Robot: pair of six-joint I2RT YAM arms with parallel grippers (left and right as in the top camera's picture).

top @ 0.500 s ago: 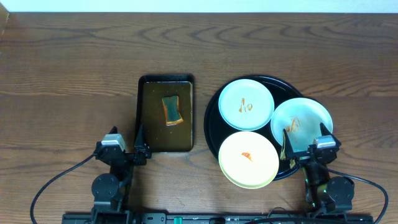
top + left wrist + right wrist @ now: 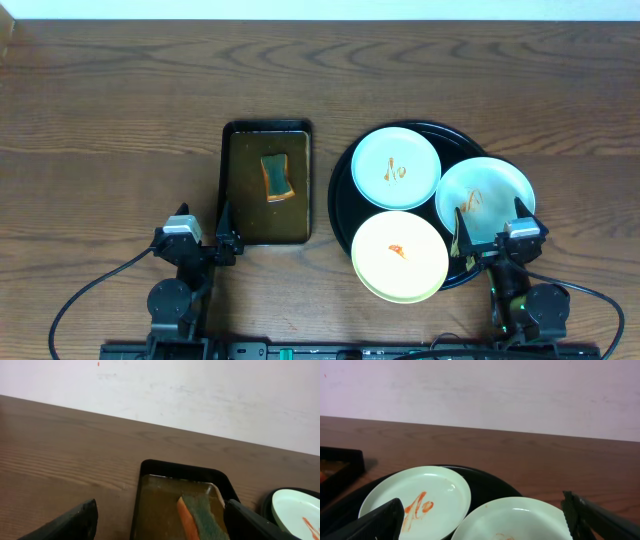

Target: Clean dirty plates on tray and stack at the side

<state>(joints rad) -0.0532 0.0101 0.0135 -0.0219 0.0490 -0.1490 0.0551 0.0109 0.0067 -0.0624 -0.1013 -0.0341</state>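
Note:
Three plates lie on the round black tray (image 2: 342,180) at the right. A pale blue plate (image 2: 395,168) with an orange smear sits at the back, and the right wrist view shows it too (image 2: 420,500). Another pale blue plate (image 2: 484,195) overhangs the tray's right rim, close under the right wrist camera (image 2: 520,520). The pale yellow plate (image 2: 399,256) with a small orange spot is nearest the front. My right gripper (image 2: 491,232) (image 2: 482,522) stands open just in front of the right-hand plate, holding nothing. My left gripper (image 2: 202,228) (image 2: 160,520) is open at the near end of the rectangular tray.
A smaller dark rectangular tray (image 2: 266,183) of brownish liquid holds a green-and-orange sponge (image 2: 277,177), seen close in the left wrist view (image 2: 197,517). Brown wood-grain tabletop (image 2: 110,120) stretches left and behind. A pale wall (image 2: 200,390) rises beyond the table's far edge.

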